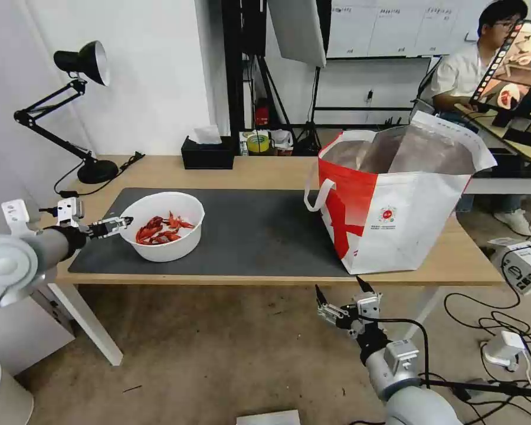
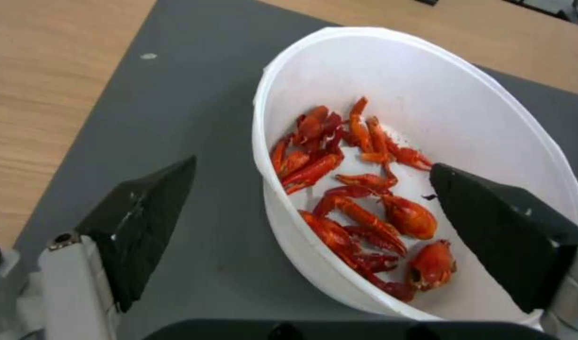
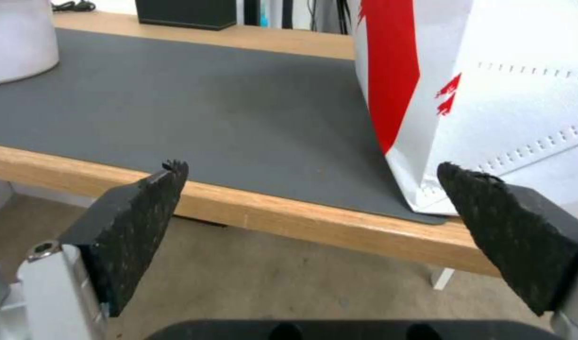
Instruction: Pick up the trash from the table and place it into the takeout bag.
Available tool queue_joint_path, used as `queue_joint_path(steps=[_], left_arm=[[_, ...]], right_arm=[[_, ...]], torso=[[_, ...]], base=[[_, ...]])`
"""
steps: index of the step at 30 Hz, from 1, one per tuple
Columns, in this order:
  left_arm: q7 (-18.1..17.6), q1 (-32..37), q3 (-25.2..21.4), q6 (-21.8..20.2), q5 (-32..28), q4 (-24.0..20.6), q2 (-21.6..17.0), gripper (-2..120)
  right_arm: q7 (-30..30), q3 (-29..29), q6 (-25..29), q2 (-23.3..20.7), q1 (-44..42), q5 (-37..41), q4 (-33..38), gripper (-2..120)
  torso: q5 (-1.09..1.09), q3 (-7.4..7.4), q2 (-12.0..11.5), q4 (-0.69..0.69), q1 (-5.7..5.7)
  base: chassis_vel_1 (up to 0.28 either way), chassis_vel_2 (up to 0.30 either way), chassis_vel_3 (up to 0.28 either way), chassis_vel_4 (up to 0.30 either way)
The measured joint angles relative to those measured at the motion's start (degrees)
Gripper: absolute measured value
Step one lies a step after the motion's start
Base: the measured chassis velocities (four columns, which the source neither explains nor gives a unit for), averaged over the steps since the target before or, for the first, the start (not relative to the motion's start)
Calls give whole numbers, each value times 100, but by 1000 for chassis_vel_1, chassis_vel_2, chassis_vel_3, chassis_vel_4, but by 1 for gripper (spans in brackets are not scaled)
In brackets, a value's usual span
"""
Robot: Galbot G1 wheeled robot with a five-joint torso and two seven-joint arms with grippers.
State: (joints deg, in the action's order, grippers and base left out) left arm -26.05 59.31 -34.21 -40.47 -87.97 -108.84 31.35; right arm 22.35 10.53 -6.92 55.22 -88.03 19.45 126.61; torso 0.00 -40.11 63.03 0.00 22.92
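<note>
- While the left pincer [image 2: 311, 198] hangs spread apart, its fingers straddle the near rim of the white bowl [image 1: 166, 227] on the grey mat [image 1: 253, 230].
- Open mat lies between bowl and takeout bag [image 1: 395, 206].
- Right pincer [image 1: 342, 290], fingers apart, sits in front of the tabletop [image 1: 265, 171] edge.

Even, bright indoor light, shadows soft — a faint one hugs the white bowl [image 1: 164, 226] on the grey mat [image 1: 248, 230]. The takeout bag [image 1: 395, 200] foil lining gleams dully. Wrist views look soft — fingers [image 2: 144, 222] nearest the lens blur.
</note>
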Motion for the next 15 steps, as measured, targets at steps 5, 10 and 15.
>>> queue_joint_path(steps=[5, 10, 15], left_arm=[[4, -240, 217, -21, -17, 115, -10, 100], [9, -479, 475, -23, 14, 284, -1, 100], [12, -667, 688, -33, 122, 466, 42, 100]], right_arm=[[0, 0, 0, 0, 0, 0, 0, 100], [0, -1, 0, 0, 0, 0, 0, 100], [0, 0, 0, 0, 0, 0, 0, 100]], torso=[[0, 0, 0, 0, 0], [0, 0, 0, 0, 0], [0, 1, 0, 0, 0]], base=[[0, 0, 0, 0], [0, 0, 0, 0], [0, 0, 0, 0]])
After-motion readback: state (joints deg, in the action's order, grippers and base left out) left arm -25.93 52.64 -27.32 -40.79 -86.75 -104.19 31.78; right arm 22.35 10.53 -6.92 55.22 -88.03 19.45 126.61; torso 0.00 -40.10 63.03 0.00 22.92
